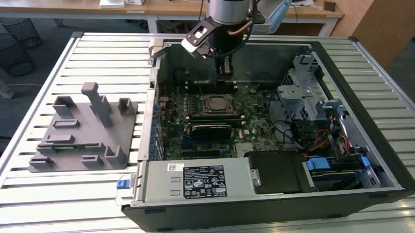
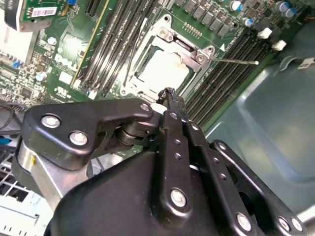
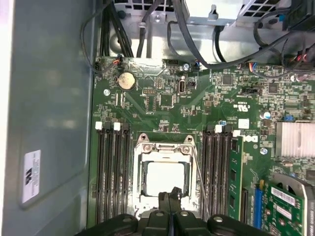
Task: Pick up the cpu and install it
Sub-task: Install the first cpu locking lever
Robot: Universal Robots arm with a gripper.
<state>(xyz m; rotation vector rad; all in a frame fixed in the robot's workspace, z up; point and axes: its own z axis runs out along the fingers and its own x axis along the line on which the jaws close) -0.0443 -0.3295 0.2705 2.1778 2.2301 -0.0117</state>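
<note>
Claw (image 3: 170, 196) pressed together, empty, hovers over cpu (image 3: 166, 178) seated in socket frame (image 3: 162, 142). Advised: work vertically, clear of lever (image 3: 198, 172).

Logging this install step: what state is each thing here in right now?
cpu: lying in the socket frame.
hand: shut, holding nothing, above the cpu.
computer case: side open, inside exposed.

My gripper (image 2: 170, 96): matte black jointed bars, shiny silver screws (image 2: 178, 197) at every pivot. My arm (image 1: 228, 9): silver-grey tube, black wrist section, brownish cable (image 1: 241, 28) looping beside it.
</note>
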